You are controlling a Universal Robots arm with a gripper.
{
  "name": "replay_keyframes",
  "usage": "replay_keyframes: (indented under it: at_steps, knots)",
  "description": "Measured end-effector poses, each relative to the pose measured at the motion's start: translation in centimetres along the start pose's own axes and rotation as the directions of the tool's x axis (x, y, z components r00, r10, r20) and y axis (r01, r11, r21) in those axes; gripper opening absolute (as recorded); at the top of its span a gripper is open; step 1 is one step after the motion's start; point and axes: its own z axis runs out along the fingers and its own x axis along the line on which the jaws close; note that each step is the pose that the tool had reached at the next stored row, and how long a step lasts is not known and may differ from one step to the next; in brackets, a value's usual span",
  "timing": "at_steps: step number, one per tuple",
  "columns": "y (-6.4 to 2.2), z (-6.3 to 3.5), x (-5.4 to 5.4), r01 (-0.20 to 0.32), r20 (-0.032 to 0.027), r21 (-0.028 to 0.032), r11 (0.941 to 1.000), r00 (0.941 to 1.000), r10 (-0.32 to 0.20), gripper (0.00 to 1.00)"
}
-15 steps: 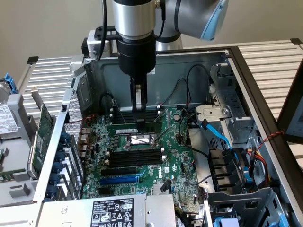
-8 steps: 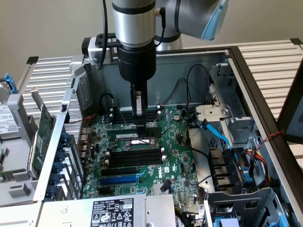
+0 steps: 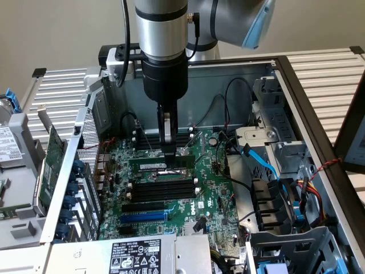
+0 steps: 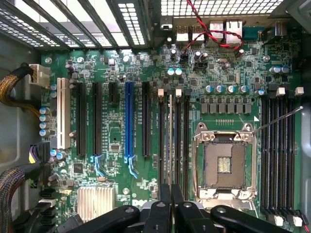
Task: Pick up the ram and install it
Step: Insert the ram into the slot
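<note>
A: Where does the ram [image 3: 151,164] sit?
B: Above the slots on the motherboard [image 3: 211,194], inside the case [image 3: 239,74] — in my hand [image 3: 168,153].
A: And around it?
B: The slots [image 3: 157,191] just below it, nearer the camera; the expansion card [image 3: 52,162] beyond the case wall at the exterior view's left; the drive cage [image 3: 288,154] at the exterior view's right — well apart from my hand.

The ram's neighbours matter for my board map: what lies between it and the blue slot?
Empty black slots lie between the ram and the blue slot, in the wrist view.
</note>
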Motion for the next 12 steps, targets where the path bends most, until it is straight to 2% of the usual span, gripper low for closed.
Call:
replay_keyframes:
  at_steps: [4, 7, 8, 12]
  knots:
    - [-0.01, 0.02, 0.0, 0.0, -0.0039, 0.0002, 1.0, 1.0, 0.0, 0.13]
    - [0.0, 0.07, 0.0, 0.0, -0.0157, 0.0007, 1.0, 0.9999, 0.0, 0.13]
    - [0.0, 0.08, 0.0, 0.0, -0.0177, 0.0008, 1.0, 0.9998, 0.0, 0.13]
    - [0.0, 0.31, -0.01, 0.0, -0.0163, 0.0026, 1.0, 0.9999, 0.0, 0.13]
